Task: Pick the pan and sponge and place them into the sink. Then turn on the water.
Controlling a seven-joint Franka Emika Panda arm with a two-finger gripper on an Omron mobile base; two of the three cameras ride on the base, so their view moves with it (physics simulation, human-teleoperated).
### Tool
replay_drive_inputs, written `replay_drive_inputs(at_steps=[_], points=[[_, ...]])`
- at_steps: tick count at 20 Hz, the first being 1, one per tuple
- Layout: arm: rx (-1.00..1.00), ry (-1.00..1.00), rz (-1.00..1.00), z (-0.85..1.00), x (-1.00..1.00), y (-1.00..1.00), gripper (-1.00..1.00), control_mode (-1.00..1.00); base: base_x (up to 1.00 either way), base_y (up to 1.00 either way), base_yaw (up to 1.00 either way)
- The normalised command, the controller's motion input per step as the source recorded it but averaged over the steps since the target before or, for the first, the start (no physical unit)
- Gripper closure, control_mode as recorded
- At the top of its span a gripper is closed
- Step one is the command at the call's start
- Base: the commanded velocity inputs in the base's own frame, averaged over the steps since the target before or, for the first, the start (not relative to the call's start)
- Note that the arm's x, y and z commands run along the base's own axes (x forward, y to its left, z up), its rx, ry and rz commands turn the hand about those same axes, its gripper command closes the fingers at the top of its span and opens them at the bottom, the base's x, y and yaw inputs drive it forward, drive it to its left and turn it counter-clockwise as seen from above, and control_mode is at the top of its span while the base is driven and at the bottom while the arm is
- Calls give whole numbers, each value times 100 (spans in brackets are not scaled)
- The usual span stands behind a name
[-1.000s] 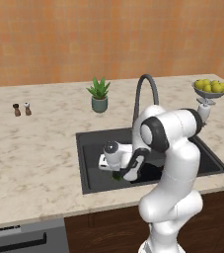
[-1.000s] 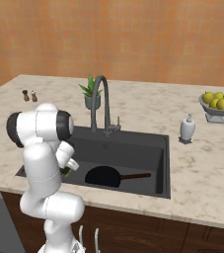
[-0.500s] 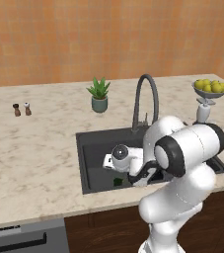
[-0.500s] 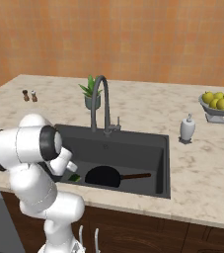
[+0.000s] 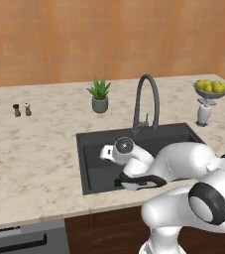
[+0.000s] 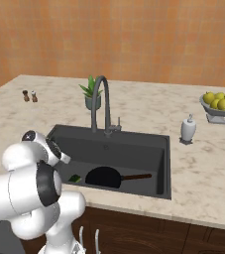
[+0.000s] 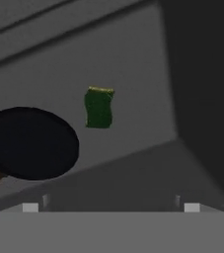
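Note:
The green sponge (image 7: 99, 107) lies loose on the floor of the dark sink (image 6: 134, 149), near its front left corner (image 6: 75, 178). Just beside it rests the black pan (image 6: 104, 177), with its handle pointing towards the basin's right side; the hand view catches it too (image 7: 30, 142). My gripper (image 7: 111, 207) hangs above both, open wide, with nothing between its fingertips (image 7: 30, 207). In the left base view my arm covers most of the basin, and a bit of the sponge (image 5: 118, 182) peeks out under it. The arched tap (image 5: 146, 101) stands behind the sink with no water flowing.
On the counter behind the sink stand a potted plant (image 5: 99, 96), a soap dispenser (image 5: 203, 113) and a bowl of yellow fruit (image 5: 211, 88). Two small shakers (image 5: 22, 109) sit far left. The tap's arch rises over the basin's back edge.
The gripper has opened and let go of the sponge, which dropped a little onto the sink floor beside the pan. My arm's elbow has swung lower, towards the counter's front.

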Motion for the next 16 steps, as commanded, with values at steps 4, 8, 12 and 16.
replay_drive_inputs(at_steps=[4,8,12,16], points=[[0,0,0,100,0,47,-100,-100,0,0,0],[-1,0,-2,100,0,42,-100,-100,0,0,0],[0,4,-7,100,-4,8,-100,-100,0,0,0],[14,6,-7,92,-7,-13,-100,-100,0,0,0]])
